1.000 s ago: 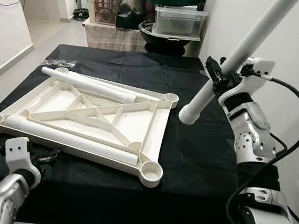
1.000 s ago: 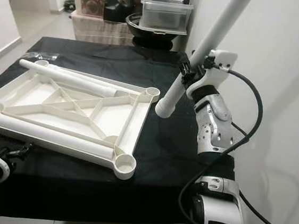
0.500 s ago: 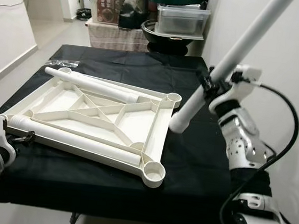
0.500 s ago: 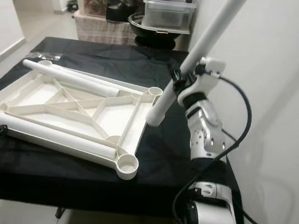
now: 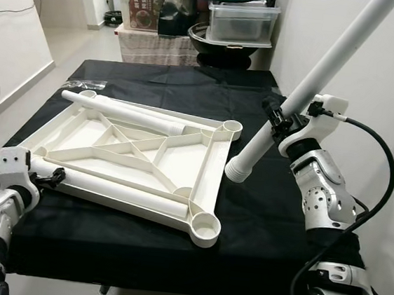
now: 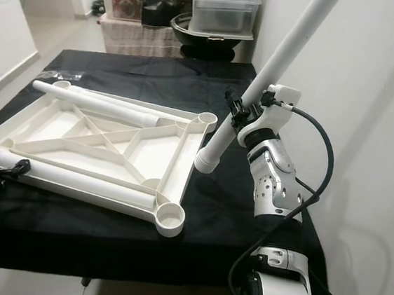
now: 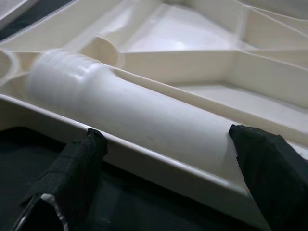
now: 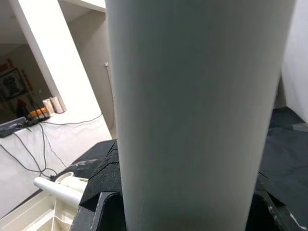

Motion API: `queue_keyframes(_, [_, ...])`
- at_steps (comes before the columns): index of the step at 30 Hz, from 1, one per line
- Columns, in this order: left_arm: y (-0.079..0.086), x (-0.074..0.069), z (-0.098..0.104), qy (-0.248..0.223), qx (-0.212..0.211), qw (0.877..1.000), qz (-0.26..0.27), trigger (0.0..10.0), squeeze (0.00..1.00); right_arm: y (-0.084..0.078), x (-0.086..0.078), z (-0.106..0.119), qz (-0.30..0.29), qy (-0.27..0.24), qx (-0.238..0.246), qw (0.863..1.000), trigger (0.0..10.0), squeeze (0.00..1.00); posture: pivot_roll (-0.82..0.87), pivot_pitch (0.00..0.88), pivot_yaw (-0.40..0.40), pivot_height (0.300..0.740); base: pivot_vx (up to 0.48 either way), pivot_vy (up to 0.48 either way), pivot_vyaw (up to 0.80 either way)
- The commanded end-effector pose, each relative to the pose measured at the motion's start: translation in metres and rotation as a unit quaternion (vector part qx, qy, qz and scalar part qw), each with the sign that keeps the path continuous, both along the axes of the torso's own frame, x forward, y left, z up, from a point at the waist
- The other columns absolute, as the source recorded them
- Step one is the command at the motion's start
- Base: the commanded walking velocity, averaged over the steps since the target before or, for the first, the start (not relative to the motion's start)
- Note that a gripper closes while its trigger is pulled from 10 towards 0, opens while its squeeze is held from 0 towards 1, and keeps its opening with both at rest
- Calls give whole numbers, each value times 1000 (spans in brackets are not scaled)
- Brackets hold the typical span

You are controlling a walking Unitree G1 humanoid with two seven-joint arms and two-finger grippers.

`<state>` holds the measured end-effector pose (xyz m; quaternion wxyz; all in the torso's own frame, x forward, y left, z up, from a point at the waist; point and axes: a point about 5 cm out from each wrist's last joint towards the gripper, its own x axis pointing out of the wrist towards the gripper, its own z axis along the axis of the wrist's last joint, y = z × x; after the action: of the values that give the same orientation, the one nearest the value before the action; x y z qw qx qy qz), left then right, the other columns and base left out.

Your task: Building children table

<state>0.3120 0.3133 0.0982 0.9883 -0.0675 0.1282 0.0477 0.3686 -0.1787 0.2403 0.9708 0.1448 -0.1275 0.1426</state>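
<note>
right claw (image 5: 279,119) around tilted leg (image 5: 309,82)

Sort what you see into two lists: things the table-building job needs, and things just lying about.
Job: white ribbed plastic tabletop panel; white plastic leg tube in right end effector; two leg tubes lying on panel.

Lying about: clear lidded storage box; black bowl.

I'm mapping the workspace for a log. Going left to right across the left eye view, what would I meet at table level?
left hand → upturned white tabletop frame → lower end of the white table leg → right hand gripping that leg.
</note>
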Motion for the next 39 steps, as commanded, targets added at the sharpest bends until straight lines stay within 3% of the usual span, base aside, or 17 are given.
queue_keyframes(1, [-21, 1, -10, 1, -3, 997, -79, 10000, 0, 4, -1, 0, -2, -5, -17, 1000, 10000, 0, -58, 0, -2, 740, 0, 0, 0])
queue_keyframes(8, [-27, 4, -8, -14, -21, 994, -109, 10000, 0, 7, -1, 1, -4, -12, -37, 999, 10000, 0, -64, 0, 6, 740, 0, 0, 0])
queue_keyframes(25, [-10, 10, -9, -13, -90, 995, -39, 10000, 0, -2, -8, 5, -26, -22, -78, 996, 10000, 0, -164, 0, 34, 740, 0, 0, 0])
queue_keyframes(34, [-25, 25, 1, -19, -88, 994, -58, 10000, 0, -8, -13, 9, -33, -25, -89, 995, 10000, 0, -230, 0, 56, 740, 0, 0, 0])
queue_keyframes(37, [-46, 41, 12, -25, -79, 992, -93, 10000, 0, -13, -18, 8, -43, -21, -91, 995, 10000, 0, -271, 0, 72, 740, 0, 0, 0])
queue_keyframes(39, [-51, 44, 13, -25, -75, 992, -102, 10000, 0, -13, -19, 8, -44, -20, -91, 995, 10000, 0, -271, 0, 72, 740, 0, 0, 0])
